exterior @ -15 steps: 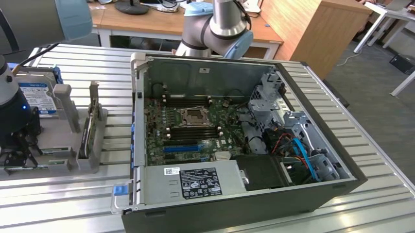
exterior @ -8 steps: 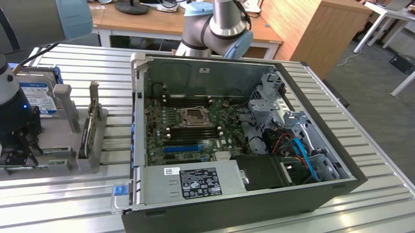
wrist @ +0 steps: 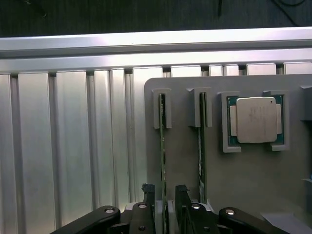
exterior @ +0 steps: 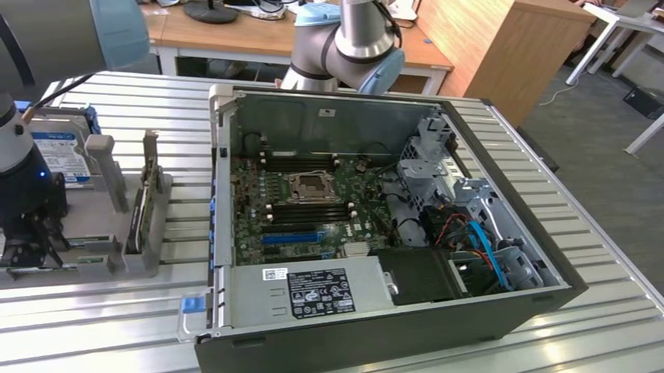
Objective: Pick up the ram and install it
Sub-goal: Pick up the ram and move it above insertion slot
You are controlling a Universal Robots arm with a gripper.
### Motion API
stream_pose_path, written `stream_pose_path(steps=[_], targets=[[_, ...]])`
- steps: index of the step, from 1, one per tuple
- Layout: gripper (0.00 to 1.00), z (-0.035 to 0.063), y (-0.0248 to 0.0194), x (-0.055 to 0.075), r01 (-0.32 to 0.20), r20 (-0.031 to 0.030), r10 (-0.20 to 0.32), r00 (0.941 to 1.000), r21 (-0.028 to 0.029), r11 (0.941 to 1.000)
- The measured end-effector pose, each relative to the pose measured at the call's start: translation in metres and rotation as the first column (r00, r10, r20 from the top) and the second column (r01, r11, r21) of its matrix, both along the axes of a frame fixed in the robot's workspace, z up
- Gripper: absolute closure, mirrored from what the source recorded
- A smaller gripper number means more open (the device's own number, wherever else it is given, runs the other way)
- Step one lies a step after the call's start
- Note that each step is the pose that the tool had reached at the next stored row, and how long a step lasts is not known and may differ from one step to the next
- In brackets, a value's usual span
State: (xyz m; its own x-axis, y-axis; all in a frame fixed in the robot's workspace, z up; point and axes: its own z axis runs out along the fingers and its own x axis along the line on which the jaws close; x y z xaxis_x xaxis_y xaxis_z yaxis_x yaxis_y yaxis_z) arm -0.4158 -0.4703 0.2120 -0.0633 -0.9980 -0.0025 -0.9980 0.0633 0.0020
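Straddling the ram (wrist: 163,146) with the tool (wrist: 165,194) released, jaws on either side, a gap showing. Stood on edge in a slot of the grey holder (wrist: 183,146), beside a second stick (wrist: 201,146) and a processor (wrist: 253,119), probably to leave both faces free for gripping. From the wrist, slots and stick close up. From the exterior view, holder by the worktop (exterior: 124,85) edge at that view's left, open computer case (exterior: 343,105) mid-worktop.
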Motion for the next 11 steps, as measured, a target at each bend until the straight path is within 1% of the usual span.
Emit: stream_pose_path(steps=[11], targets=[[0.69,-0.0112,0.0,0.0,0.0,0.0,0.0,1.0,-0.0001,1.0]])
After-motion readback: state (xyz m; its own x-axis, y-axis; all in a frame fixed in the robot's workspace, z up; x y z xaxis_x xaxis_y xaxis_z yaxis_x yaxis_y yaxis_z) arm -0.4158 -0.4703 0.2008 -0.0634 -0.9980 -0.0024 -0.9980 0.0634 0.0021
